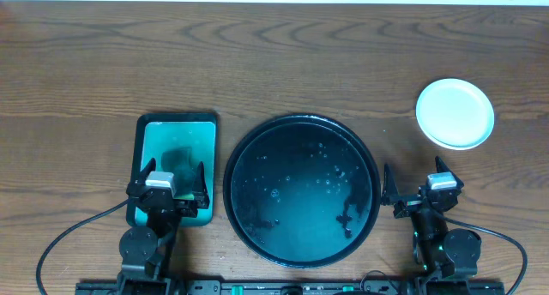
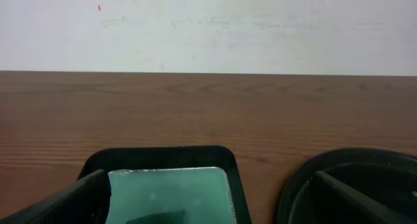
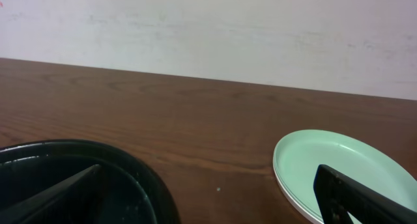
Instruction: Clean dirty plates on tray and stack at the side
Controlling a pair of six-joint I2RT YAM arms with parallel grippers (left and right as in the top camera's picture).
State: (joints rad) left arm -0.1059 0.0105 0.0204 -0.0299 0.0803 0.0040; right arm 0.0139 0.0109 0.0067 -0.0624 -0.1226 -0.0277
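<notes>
Black tray (image 1: pixel 300 190) carries no plates; the plates (image 1: pixel 455 113) seem stacked to its right. The left gripper (image 1: pixel 175 173) and right gripper (image 1: pixel 413 175), jaws spread and empty, should not disturb them.

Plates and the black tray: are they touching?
Apart. The overhead view shows bare table between the plates and the tray; the right wrist view shows the same gap.

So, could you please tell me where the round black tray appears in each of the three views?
Overhead: black tray, bottom centre, seen whole.
Left wrist: black tray, lower right corner, cut off.
Right wrist: black tray, lower left corner, cut off.
Shared landmark: the brown wooden table, in all three views.
</notes>
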